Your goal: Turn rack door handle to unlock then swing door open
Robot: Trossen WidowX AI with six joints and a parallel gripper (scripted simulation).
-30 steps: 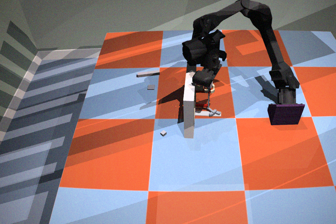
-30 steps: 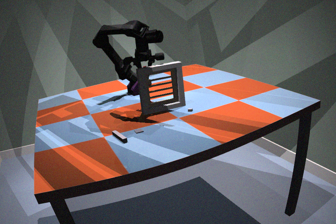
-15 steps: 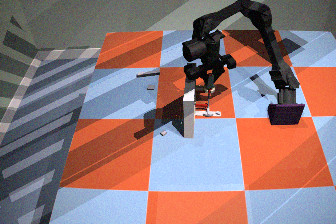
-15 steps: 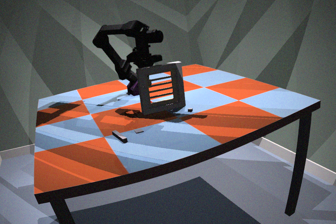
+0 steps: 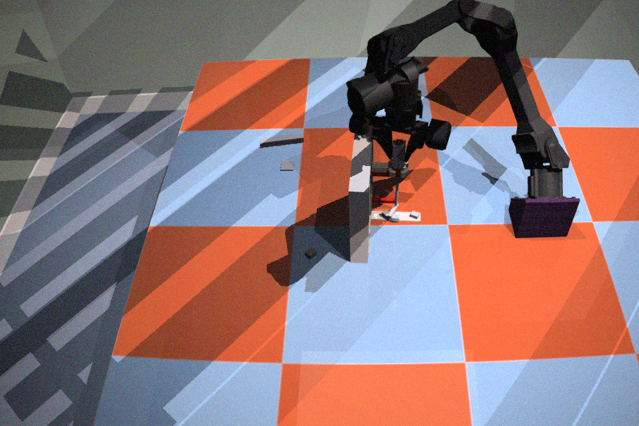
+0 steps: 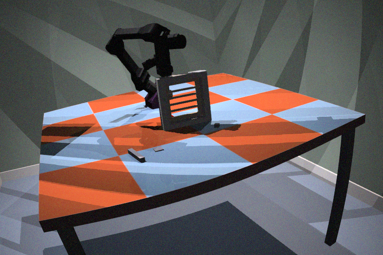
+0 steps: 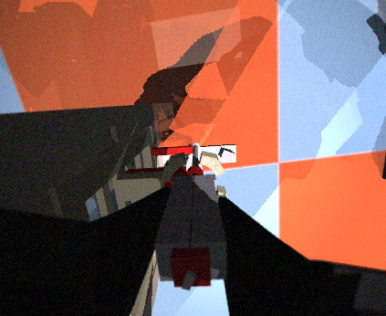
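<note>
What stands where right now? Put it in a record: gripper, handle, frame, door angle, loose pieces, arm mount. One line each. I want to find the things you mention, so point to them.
gripper: (image 5: 397, 158) (image 7: 192, 194) closed on the handle
handle: (image 5: 397, 148) (image 7: 192, 219) grey, upright, between the fingers
frame: (image 5: 359, 214) (image 6: 163, 103) grey, upright, barred opening
door angle: cannot tell
loose pieces: long bar (image 5: 281, 142) (image 6: 136, 155), flat square (image 5: 287, 166) (image 6: 158, 150), small block (image 5: 310, 253) (image 6: 216, 125), all on the checkered table (image 5: 377, 307) (image 6: 192, 153)
arm mount: purple base (image 5: 560, 227) (image 6: 149, 102)

The tabletop (image 5: 371, 307) (image 6: 278, 125) (image 7: 339, 215) is checkered in 2 colours: orange, pale blue.
</note>
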